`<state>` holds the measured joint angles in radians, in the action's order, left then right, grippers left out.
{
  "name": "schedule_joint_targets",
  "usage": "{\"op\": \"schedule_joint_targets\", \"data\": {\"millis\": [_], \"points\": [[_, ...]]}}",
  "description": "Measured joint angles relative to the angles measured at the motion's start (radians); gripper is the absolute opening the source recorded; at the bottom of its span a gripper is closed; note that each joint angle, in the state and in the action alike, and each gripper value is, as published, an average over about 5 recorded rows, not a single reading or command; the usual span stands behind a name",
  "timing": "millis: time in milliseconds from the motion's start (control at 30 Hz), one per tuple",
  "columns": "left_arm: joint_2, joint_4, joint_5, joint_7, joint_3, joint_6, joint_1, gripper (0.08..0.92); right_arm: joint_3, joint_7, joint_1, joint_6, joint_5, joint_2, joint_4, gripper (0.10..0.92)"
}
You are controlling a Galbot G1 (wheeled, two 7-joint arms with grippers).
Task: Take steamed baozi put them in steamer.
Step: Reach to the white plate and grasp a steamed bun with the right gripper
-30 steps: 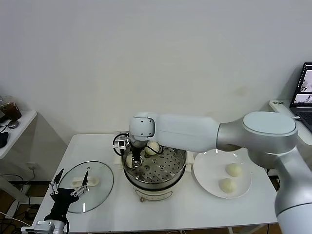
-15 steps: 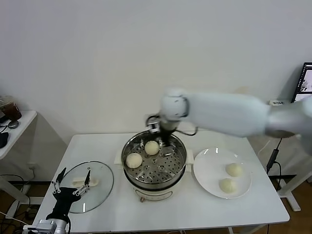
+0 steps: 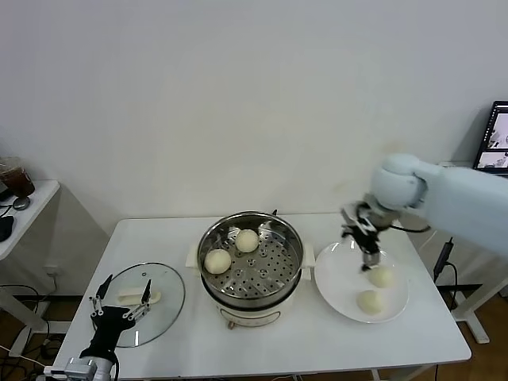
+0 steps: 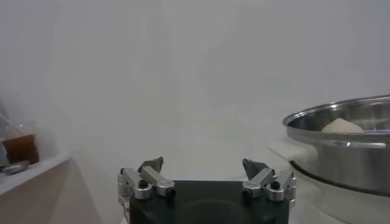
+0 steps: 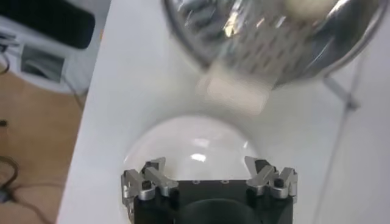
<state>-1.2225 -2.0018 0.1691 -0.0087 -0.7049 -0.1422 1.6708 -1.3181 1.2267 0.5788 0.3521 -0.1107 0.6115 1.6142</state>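
Wall [image 3: 238, 95]: plain white, behind the far edge of the tabletop.
Table [image 3: 262, 349]: white, rectangular.
Side table [image 3: 28, 208]: white, beyond the left edge, carrying a dark drink cup [image 3: 16, 176].
Laptop [image 3: 494, 151]: open, far right.
Floor [image 3: 20, 321]: wood-toned, cables lying across.

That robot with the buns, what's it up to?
It is moving buns from a white plate into a metal steamer. Two buns already sit on the steamer's perforated tray; two more wait on the plate. The right gripper is open and empty, above the plate near the farther bun. The left gripper, also open, is idle over the glass lid lying on the table.
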Motion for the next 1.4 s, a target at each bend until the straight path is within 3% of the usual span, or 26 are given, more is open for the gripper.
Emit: {"op": "schedule_joint_targets", "data": {"millis": [500,1200,1400], "points": [[-0.005,-0.005,-0.007,0.001,-0.026,0.001,0.024,0.823,0.249,-0.047,-0.392,-0.067,0.194,-0.126,-0.043,0.823],[-0.01,-0.014,-0.012,0.001,-0.036,0.0,0.038,0.823,0.471,-0.146,-0.68,-0.085,0.264,-0.041,-0.187,0.821],[-0.013,-0.014,-0.011,0.001,-0.038,0.0,0.038,0.823,0.489,-0.148,-0.697,-0.075,0.27,-0.023,-0.204,0.73]]}}
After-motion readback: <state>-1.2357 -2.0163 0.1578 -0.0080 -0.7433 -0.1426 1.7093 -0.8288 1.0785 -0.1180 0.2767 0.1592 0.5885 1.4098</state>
